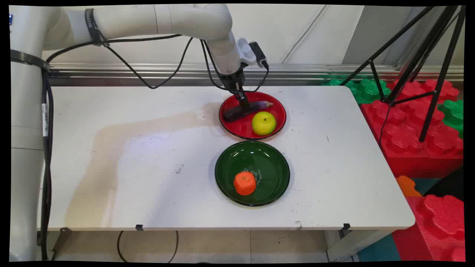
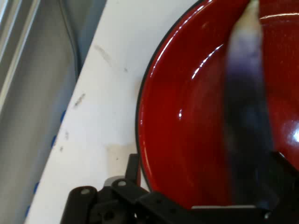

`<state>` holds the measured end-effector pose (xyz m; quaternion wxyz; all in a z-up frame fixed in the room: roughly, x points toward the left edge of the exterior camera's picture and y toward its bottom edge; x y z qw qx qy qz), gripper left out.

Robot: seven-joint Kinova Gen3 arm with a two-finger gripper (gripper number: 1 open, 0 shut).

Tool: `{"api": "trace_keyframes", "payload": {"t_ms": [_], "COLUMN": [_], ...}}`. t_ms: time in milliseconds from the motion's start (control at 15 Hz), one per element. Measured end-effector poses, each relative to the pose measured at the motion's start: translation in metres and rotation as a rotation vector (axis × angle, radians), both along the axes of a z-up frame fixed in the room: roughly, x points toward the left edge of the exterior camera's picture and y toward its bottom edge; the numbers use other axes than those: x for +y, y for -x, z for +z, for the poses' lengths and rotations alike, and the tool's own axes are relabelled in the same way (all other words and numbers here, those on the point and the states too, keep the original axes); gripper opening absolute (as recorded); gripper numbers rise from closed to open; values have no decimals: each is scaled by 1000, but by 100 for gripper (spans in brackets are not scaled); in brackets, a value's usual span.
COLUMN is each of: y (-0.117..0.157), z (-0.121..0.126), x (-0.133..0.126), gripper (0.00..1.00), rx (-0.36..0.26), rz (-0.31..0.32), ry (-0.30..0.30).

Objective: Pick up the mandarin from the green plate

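Black gripper (image 1: 243,103) down on purple eggplant (image 1: 237,111) in red plate (image 1: 276,107), beside yellow apple (image 1: 264,123); fingers open, not clamping eggplant.

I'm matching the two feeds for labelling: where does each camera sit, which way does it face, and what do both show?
Main view: fixed above the table's near side, looking down across it to the wall; shows the arm and gripper at the eggplant.
Hand view: on the hand, looking along the gripper into the red plate; linkage at the bottom edge.
Shared: red plate, eggplant, table.
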<state>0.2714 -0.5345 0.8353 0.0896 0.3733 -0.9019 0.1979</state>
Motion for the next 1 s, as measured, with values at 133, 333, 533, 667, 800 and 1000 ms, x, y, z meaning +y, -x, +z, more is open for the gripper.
{"api": "trace_keyframes", "payload": {"t_ms": [133, 333, 533, 667, 800, 1000], "y": [-2, -4, -4, -4, -3, -3], "z": [4, 14, 26, 41, 54, 79], "x": [2, 8, 13, 20, 26, 42], "gripper": [100, 100, 100, 100, 100, 100], "rx": [-8, -12, -9, 0, 15, 42], "rz": [-9, -35, -59, -73, -74, -70], "ry": [12, 35, 57, 84, 108, 144]}}
